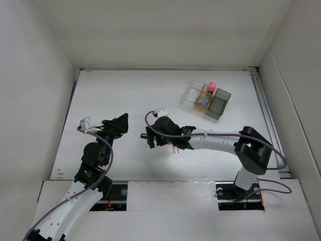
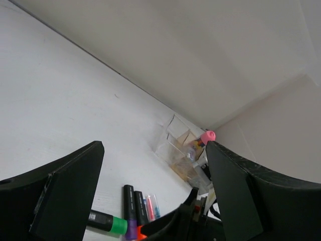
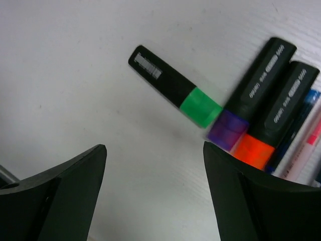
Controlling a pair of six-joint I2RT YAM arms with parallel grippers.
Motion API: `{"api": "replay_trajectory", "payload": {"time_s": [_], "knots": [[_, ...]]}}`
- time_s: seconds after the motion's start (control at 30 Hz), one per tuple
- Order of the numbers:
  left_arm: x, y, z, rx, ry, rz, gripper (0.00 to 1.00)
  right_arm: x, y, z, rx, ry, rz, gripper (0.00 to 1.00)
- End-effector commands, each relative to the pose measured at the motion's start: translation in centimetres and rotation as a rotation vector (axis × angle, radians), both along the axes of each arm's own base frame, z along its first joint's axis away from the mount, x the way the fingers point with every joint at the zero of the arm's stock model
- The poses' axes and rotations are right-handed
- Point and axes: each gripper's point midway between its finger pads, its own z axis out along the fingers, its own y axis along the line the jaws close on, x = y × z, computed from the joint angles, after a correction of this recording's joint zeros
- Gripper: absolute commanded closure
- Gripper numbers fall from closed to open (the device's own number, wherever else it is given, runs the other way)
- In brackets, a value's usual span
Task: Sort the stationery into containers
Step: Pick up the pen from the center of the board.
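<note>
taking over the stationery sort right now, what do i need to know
Left gripper: open, empty, above bare table, facing the boxes.
Right gripper: open, empty, just above the table beside the markers.
Loose on the table, clustered: green marker, purple marker, orange marker, blue pen, pink pen, another pen.
Done: pink-capped bottle stands in the row of boxes; grey jar sits beside it, seemingly in the middle box.
Left: all three markers and the pens.
</note>
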Motion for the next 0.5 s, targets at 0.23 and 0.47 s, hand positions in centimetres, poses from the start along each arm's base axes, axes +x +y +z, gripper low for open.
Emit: {"api": "replay_trajectory", "payload": {"time_s": [0.23, 0.47], "knots": [[-0.2, 0.8, 1.8, -0.032, -0.032, 0.033, 0.18, 4.1, 3.2, -2.3, -0.183, -0.108, 0.043, 0.15], [-0.1, 0.3, 1.7, -0.008, -0.036, 0.009, 0.18, 4.7, 3.8, -4.3, -0.223, -0.097, 0.048, 0.16]]}}
